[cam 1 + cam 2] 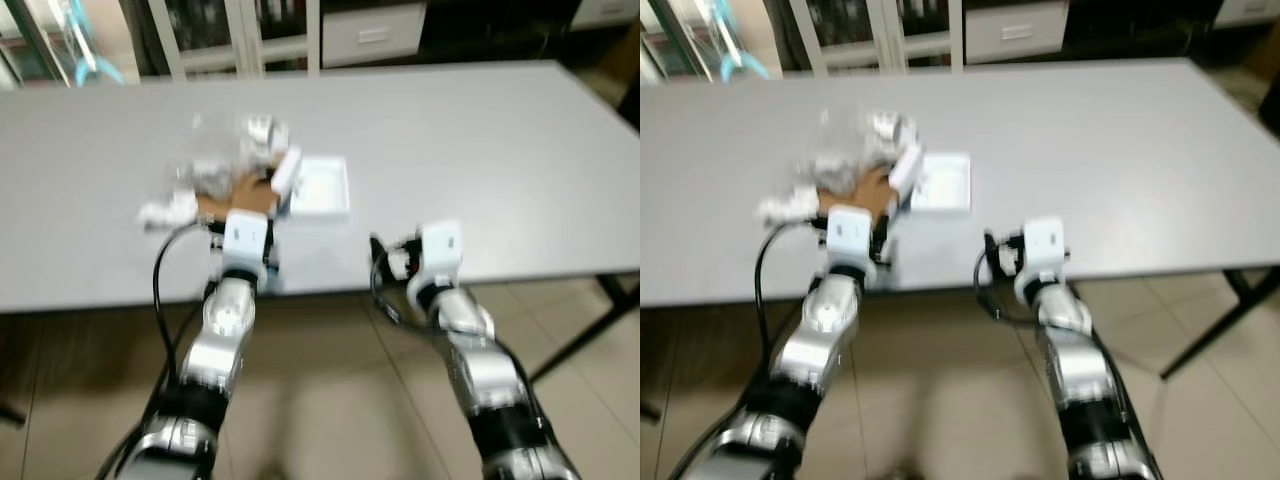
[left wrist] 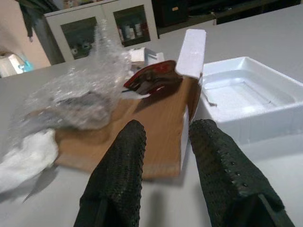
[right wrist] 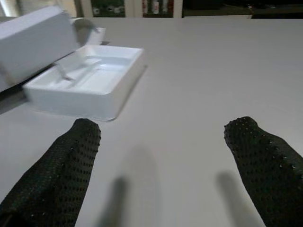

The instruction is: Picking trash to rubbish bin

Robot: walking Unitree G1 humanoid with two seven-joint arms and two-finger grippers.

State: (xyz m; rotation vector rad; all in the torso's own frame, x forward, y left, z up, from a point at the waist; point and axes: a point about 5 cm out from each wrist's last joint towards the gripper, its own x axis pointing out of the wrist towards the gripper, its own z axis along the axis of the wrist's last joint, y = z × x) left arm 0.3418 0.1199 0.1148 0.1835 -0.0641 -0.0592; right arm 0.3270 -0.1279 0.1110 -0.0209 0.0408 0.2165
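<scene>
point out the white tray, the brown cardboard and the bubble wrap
white tray (image 2: 246, 101), left wrist view, on its inner floor
brown cardboard (image 2: 151, 123), left wrist view, on its flat face
bubble wrap (image 2: 80, 90), left wrist view, on the crumpled middle

Grey table (image 1: 520, 160), tiled floor (image 1: 330, 400), glass-fronted cabinets (image 1: 240, 35)

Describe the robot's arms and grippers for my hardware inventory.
Both arms are silver metal segments with black joints. Each ends in a white boxy wrist block and carries looping black cables. The left gripper and right gripper each have two thick black fingers with a dimpled, rubbery surface and rounded tips.
</scene>
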